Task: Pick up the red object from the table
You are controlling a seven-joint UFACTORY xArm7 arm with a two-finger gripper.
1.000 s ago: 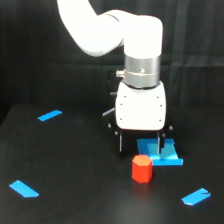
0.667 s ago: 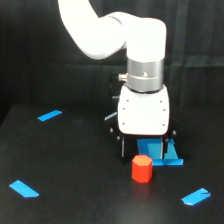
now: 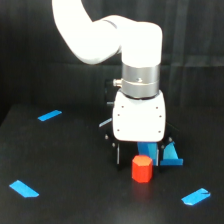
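The red object is a small red-orange hexagonal block standing on the black table, at the exterior view's centre right. My gripper hangs from the white arm, directly over and just behind the block. Its two dark fingers are spread wider than the block, one on each side of its top. The jaws are open and do not touch the block. The block's upper back edge sits between the fingers.
Blue tape strips lie on the table: one at the far left, one at the near left, one at the near right. A larger blue piece lies just behind the block, behind the right finger. A black curtain hangs behind.
The gripper has come down toward the table, so its fingers now flank the top of the red block. The block has not moved.
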